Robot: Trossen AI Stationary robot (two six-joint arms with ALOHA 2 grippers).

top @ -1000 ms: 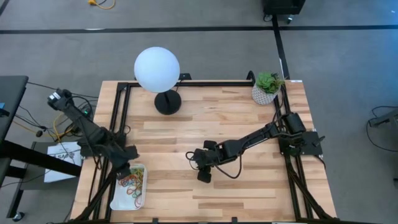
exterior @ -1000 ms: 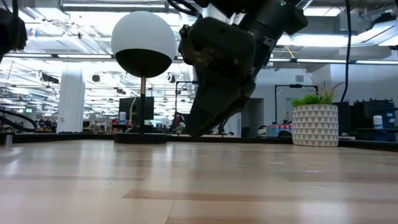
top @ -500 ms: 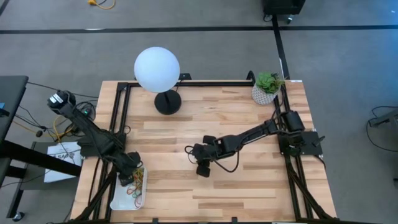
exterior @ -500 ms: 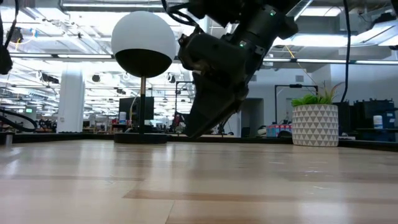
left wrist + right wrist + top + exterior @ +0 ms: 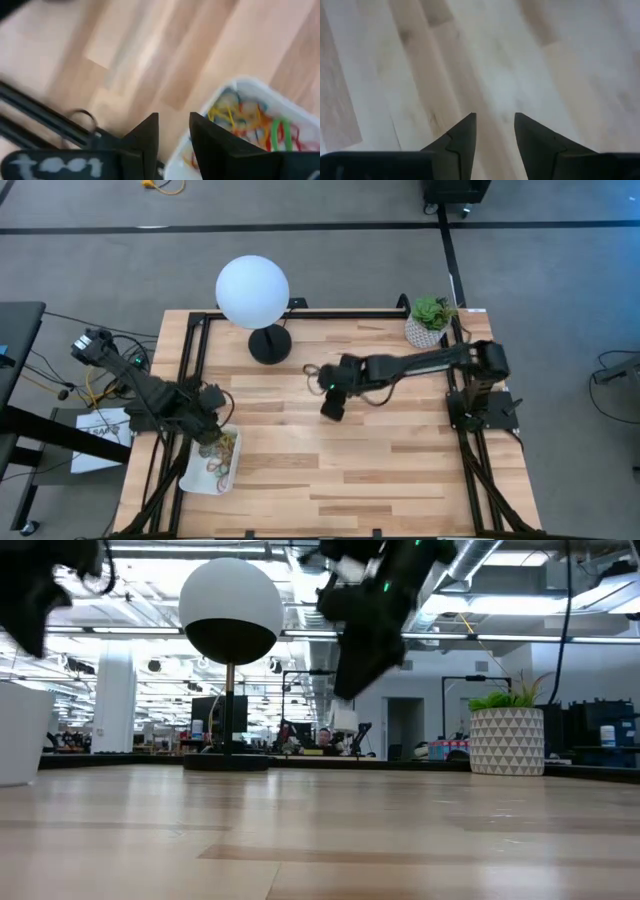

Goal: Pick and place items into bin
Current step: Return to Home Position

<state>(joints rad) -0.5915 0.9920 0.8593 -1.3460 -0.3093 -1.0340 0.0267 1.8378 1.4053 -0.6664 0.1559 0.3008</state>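
Now we send both arms home, so the trick is to pull away without bumping anything. The bin [image 5: 203,480] sits at the lower left of the high view, close to the edge of the surface [image 5: 380,470]. The rubber bands [image 5: 224,452] lie in a bright little heap inside it, and every band we can see is in there.

The left claw [image 5: 213,432] hangs right over the upper end of the bin. In its wrist view its fingers [image 5: 147,140] are a little apart with nothing between them. The bin is just beside them, with red, yellow and green loops in it. We think this arm needs the most care. We should lift it up first and only then swing it back to the left side. That way a finger does not hook the white rim or drag a loop out. We should also look once at the fingers to see that no band hangs on them.

The right claw [image 5: 331,408] is near the middle of the high view. In the low view it hangs high above the wood. Its fingers [image 5: 462,140] are spread a little too, and only bare wood shows between them. It should fold back toward its post on the right. The white lamp [image 5: 252,290] stands at the upper left of it and the plant pot [image 5: 428,328] at the upper right. So we keep the arm low enough to miss the lamp and pull it in slowly past the pot
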